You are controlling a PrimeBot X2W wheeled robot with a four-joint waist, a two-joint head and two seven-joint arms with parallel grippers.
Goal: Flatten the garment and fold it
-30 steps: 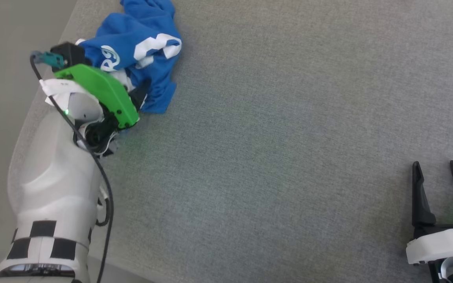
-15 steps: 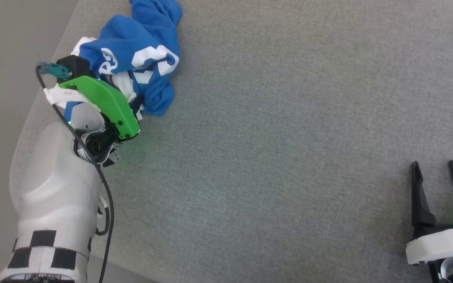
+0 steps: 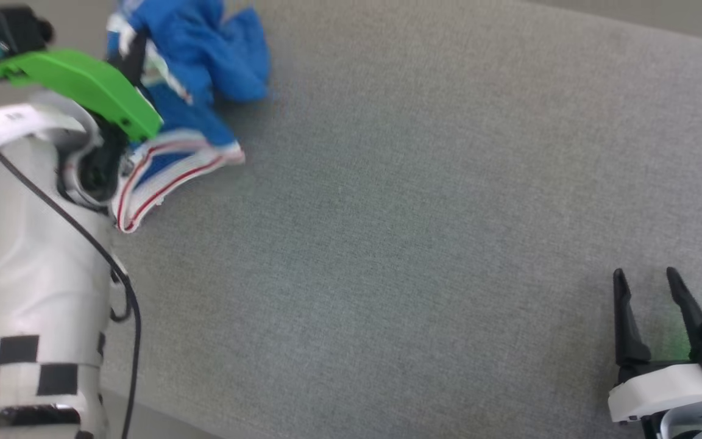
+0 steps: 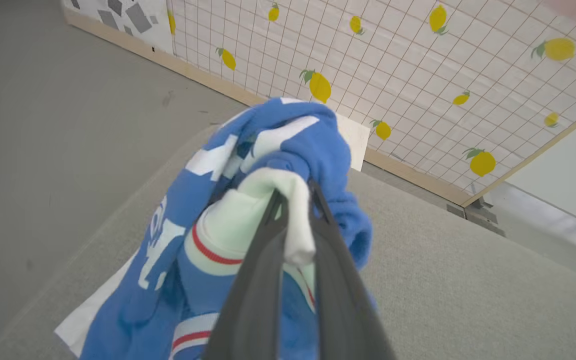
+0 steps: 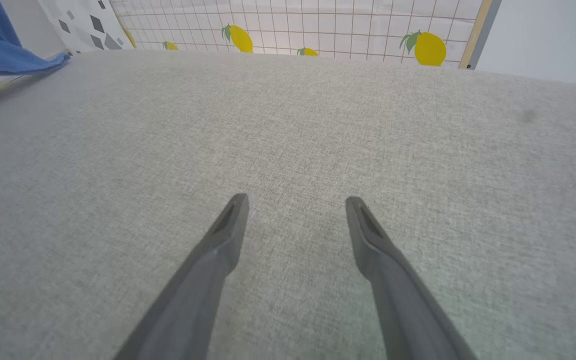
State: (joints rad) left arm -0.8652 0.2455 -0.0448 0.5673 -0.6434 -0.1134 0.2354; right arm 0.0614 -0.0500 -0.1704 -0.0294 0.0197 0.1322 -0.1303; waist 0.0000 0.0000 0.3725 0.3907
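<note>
The garment [image 3: 205,55], a royal-blue jersey with white panels and red-and-white striped trim, hangs bunched at the upper left of the head view, lifted off the grey surface, its striped hem trailing low. My left gripper [image 4: 295,192] is shut on a white fold of the garment [image 4: 268,150], the blue cloth draped around its fingers. In the head view the left gripper [image 3: 134,52] sits behind its green wrist cover. My right gripper [image 3: 643,277] stands open at the lower right, nothing between its fingers [image 5: 233,220], far from the garment [image 5: 3,42].
A grey fabric-covered table [image 3: 418,213] spans the head view, its left edge running beside my left forearm [image 3: 34,256]. Beyond the table stands a panel with a lemon print [image 4: 418,75] and grey floor [image 4: 43,125].
My left gripper has shut on the garment and lifted it up and away from the table. The head camera has shifted, so the right gripper sits lower in view; it stays open.
</note>
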